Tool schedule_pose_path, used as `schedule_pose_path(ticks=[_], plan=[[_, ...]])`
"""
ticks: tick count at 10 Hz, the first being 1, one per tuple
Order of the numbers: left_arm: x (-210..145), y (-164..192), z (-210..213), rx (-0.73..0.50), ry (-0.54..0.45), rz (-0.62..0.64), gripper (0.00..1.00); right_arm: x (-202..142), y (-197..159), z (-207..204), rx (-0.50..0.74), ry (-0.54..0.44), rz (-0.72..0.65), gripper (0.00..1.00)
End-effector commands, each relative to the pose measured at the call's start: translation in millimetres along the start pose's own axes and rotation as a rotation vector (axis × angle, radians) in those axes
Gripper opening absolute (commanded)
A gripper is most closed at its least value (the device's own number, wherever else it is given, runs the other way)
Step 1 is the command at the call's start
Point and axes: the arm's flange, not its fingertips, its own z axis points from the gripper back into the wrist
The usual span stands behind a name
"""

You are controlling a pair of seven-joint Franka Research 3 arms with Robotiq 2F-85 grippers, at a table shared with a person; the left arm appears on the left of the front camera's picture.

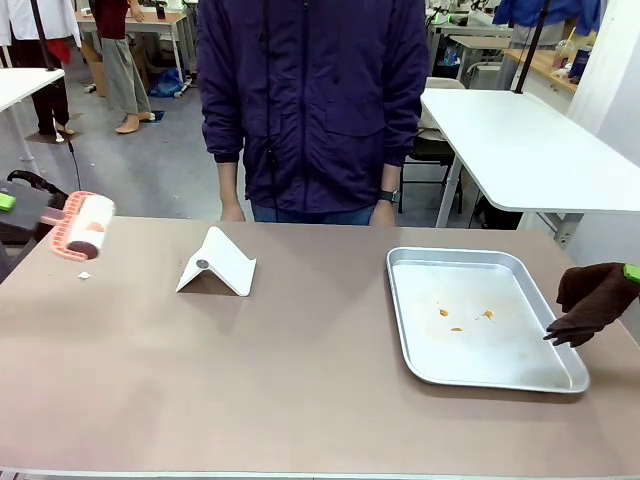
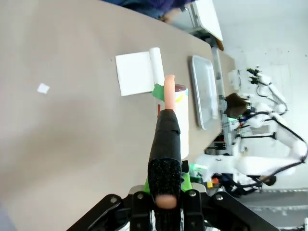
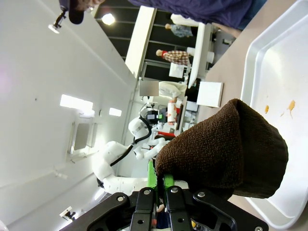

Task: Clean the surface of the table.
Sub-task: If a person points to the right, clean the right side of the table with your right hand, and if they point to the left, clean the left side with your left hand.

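Observation:
The brownish-taupe table (image 1: 300, 370) spreads across the front view. At its far left edge my left gripper (image 1: 28, 214) is shut on the handle of a pink lint roller (image 1: 82, 226) whose white roll hangs well above the top. In the left wrist view the roller (image 2: 172, 115) points away from my gripper (image 2: 166, 188). A small white scrap (image 1: 84, 274) lies under the roller. At the right edge my right gripper (image 1: 628, 282) is shut on a brown cloth (image 1: 592, 300), beside the tray's right rim. The cloth (image 3: 226, 149) bulges over my right gripper (image 3: 159, 191).
A silver tray (image 1: 402, 300) with orange crumbs (image 1: 458, 318) lies right of centre. A white folded stand (image 1: 216, 263) sits left of centre. A person in a dark jacket (image 1: 312, 100) stands at the far edge, hands hanging near it. A white table (image 1: 520, 140) stands behind.

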Motion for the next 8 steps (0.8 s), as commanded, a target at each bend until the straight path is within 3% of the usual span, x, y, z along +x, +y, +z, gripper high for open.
schedule_pose_path(ticks=[1,6,7,8], plan=[[6,31,24,-0.056,-0.010,0.030,0.22,0,6,-1,-0.005,0.000,-0.005,0.00],[-45,130,84,-0.311,-0.099,0.132,0.22,0,6,-1,-0.005,0.000,-0.005,0.00],[-52,140,86,-0.323,-0.093,0.137,0.22,0,6,-1,-0.005,0.000,-0.005,0.00],[-47,124,72,-0.243,-0.086,0.158,0.22,0,6,-1,-0.005,0.000,-0.005,0.00]])
